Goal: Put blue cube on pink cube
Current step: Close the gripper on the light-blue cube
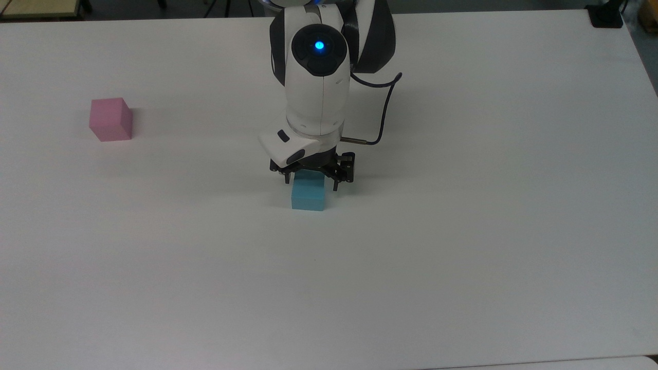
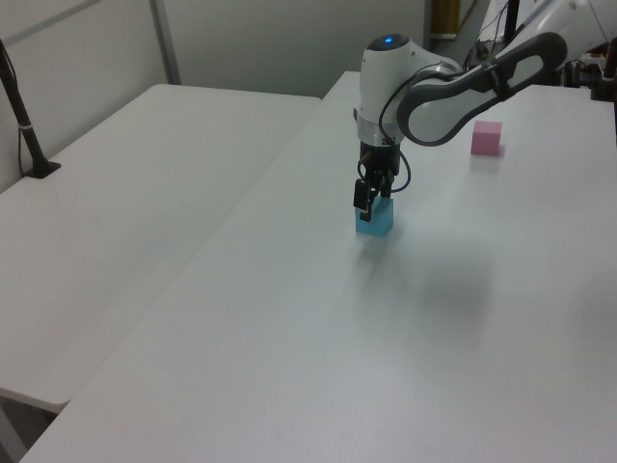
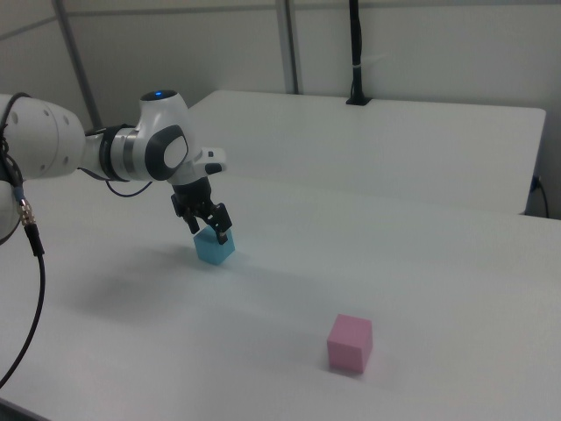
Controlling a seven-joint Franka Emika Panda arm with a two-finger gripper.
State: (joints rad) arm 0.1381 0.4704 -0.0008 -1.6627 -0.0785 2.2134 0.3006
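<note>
The gripper (image 2: 370, 199) hangs over the blue cube (image 2: 375, 219), fingers spread around its top. The pink cube (image 2: 486, 139) sits far right on the table (image 2: 318, 338).

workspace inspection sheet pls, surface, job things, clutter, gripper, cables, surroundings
surface: white table, flat and matte; no marks seen.
job's things: blue cube sits on the table near the middle of the top view; pink cube sits alone far toward the top view's left, apart from the blue one. Not stacked yet.
clutter: nothing seen.
gripper: gripper is low over the blue cube, fingers open, one on each side of it; no grasp yet.
cables: dark cable loops from the wrist up the arm, off the table; a second cable hangs at the right view's left.
surroundings: second white table alongside; black post standing on it.
</note>
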